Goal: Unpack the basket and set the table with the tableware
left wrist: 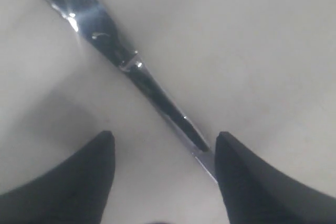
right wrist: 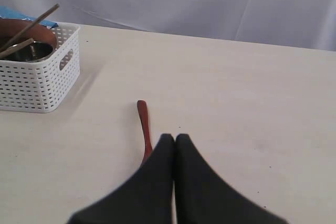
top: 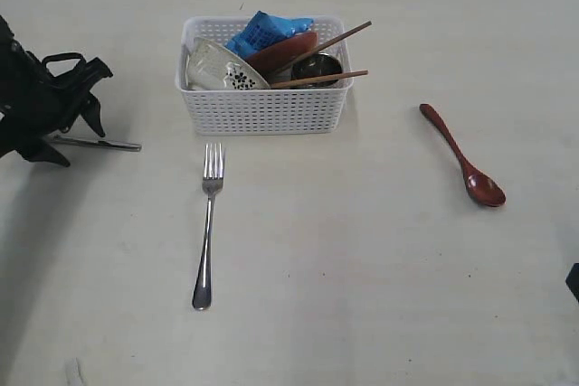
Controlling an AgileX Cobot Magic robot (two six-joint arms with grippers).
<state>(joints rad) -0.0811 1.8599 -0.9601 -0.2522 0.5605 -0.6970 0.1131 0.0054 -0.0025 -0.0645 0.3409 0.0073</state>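
My left gripper (left wrist: 164, 139) is spread wide and grasps nothing, astride the one knife (left wrist: 100, 22) lying flat on the table (top: 362, 268) left of the basket (top: 262, 110). My right gripper (right wrist: 175, 139) is pressed shut and empty, the one spoon (top: 461, 155) on the table ahead of it. One fork (top: 209, 223) lies in front of the basket, which holds one bowl (top: 217, 68), one plate (top: 285, 50), one cup (top: 317, 68), two chopsticks (top: 330, 41) and one blue bag (top: 267, 32).

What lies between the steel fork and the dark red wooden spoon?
Nothing: only bare beige tabletop separates the steel fork and dark red wooden spoon, per the exterior view.
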